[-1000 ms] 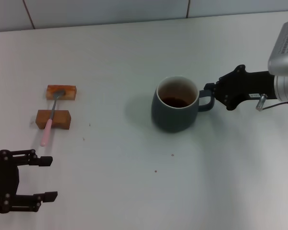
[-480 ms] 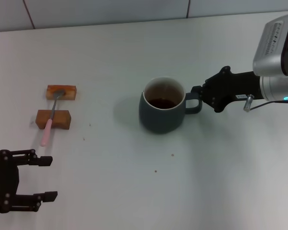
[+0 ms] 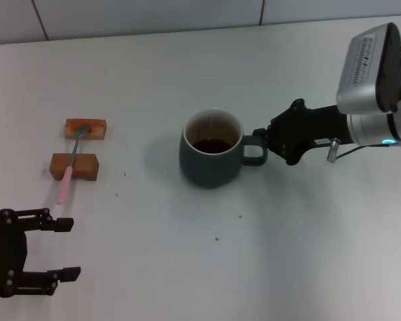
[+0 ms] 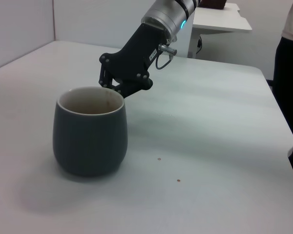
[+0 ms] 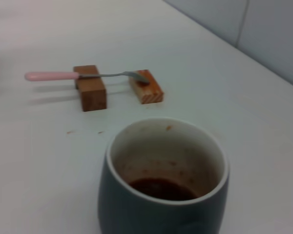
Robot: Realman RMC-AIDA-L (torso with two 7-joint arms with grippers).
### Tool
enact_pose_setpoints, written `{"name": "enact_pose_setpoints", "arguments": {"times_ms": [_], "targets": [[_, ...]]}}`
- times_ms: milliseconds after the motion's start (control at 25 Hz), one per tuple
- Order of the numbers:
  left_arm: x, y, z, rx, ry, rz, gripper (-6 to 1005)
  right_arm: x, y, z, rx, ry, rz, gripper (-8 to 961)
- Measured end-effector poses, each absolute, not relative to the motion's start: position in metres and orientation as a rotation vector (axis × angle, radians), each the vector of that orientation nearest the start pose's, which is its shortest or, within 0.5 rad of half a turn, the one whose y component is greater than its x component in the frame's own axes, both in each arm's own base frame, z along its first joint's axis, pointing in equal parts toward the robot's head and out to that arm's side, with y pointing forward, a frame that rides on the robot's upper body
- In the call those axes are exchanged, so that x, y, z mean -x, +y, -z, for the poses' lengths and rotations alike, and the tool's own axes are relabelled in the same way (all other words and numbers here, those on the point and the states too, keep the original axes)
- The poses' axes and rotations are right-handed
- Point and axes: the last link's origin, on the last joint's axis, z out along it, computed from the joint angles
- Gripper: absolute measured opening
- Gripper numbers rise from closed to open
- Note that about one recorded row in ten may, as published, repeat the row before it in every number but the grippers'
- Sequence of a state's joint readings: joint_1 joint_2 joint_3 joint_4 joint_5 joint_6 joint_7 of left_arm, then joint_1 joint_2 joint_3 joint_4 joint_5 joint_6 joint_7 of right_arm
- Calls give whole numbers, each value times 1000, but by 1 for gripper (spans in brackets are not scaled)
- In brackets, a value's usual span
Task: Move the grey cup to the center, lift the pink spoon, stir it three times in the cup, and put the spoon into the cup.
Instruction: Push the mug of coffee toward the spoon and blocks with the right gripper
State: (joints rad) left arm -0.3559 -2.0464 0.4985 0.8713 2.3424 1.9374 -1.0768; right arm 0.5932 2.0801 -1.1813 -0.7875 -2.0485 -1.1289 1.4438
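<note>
We are looking at a lab or test room: a bare white tabletop point(image 3: 187, 267), tiled wall point(image 3: 147, 13), a person point(image 4: 292, 73) standing by.

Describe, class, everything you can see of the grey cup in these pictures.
The grey cup is a rounded, dark blue-grey mug, ceramic by its look, with a pale cream rim and inside. It stands upright on the white table, holding a little dark brown liquid. Its loop handle points toward the right gripper, which is shut on it. Nothing else touches it.
</note>
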Motion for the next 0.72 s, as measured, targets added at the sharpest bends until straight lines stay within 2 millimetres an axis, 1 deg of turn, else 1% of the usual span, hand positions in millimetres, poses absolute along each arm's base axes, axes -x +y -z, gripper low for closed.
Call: {"name": "enact_pose_setpoints", "arguments": {"times_ms": [200,720], "targets": [[322,241,-50,2946,-317,429,769,-228,375,47,2800,217,-108,-2],[322,241,-50,2946,-317,429,768,-220,375,52,2821,188,-115,-1]]}}
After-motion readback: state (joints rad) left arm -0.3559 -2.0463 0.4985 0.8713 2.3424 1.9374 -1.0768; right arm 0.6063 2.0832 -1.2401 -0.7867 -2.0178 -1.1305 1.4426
